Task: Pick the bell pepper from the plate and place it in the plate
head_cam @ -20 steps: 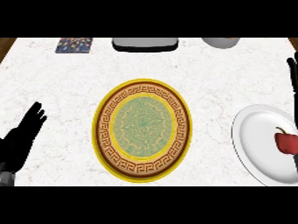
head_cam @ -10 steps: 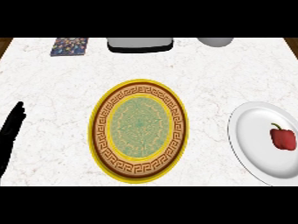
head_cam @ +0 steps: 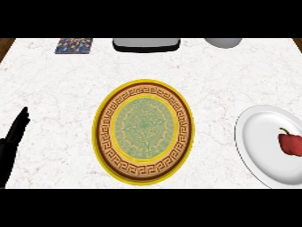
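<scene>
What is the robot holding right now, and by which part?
Nothing is held. The left hand shows at the lower left with its fingers straight, apart from everything. The bell pepper lies untouched on the white plate. The right hand is out of view.

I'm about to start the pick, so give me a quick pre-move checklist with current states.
1. Red bell pepper lies on the plain white round plate: ok.
2. Nothing covers the pepper: ok.
3. Yellow-rimmed patterned round plate holds nothing: ok.
4. Left robot hand open at the view's left edge, away from both plates: ok.
5. Right robot hand in view: not ok.
</scene>
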Controlling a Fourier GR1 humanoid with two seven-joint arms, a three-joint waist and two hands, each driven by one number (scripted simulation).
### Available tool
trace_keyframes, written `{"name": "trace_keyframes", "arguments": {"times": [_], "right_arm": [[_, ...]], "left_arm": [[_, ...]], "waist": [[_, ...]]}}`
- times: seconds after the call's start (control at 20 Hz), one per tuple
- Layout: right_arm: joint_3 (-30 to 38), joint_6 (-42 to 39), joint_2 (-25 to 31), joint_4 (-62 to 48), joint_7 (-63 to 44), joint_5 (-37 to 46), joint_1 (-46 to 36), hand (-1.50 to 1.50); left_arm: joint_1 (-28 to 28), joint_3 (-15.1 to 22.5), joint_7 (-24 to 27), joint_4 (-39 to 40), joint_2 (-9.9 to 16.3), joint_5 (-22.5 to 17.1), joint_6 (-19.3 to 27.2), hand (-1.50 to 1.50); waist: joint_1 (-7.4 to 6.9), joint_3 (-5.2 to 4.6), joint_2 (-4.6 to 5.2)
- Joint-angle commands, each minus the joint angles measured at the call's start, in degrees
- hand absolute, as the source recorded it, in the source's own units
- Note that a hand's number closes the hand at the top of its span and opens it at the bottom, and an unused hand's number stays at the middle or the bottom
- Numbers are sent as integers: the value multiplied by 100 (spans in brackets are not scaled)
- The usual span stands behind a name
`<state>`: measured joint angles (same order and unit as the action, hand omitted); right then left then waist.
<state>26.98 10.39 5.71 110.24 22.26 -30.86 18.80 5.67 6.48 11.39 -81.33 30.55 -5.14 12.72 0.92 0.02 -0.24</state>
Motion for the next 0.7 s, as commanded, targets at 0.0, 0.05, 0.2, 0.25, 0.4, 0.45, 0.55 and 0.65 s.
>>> {"name": "trace_keyframes", "arguments": {"times": [0.0, 0.05, 0.2, 0.25, 0.4, 0.45, 0.55, 0.65], "right_arm": [[-115, -550, 419, 108, -350, 382, 822, -150], [-31, -458, 731, 193, -689, 476, 835, -150], [-87, -660, 1180, 392, -1209, 857, 1367, -150], [-10, -553, 1434, 326, -1409, 1019, 1217, -150], [-30, -483, 1811, 603, -2339, 1088, 1208, -150], [-16, -684, 1897, 248, -2270, 1130, 1145, -150], [222, -959, 2363, -3, -2675, 954, 1060, -150], [6, -819, 2371, 346, -3169, 1203, 977, -150]], "left_arm": [[-76, 82, -91, 5, -163, 161, 134, 0], [67, 119, -79, -158, -115, 202, 121, 0], [-132, 3, -345, -251, -35, 19, -37, 0], [-86, 7, -169, -164, -73, 138, 52, 0], [97, 141, -339, -497, -99, 298, 114, 0], [-89, 142, -257, -260, -294, 312, 171, 0], [-355, -21, -319, -87, -145, 273, 28, 0], [-44, -11, -251, -269, -211, 251, -26, 0]], "waist": [[-13, -4, 19], [-57, -5, 18], [-31, -9, 26], [-85, -11, 36], [-134, -9, 26], [-100, -6, 33], [-81, -6, 35], [-109, -7, 28]]}}
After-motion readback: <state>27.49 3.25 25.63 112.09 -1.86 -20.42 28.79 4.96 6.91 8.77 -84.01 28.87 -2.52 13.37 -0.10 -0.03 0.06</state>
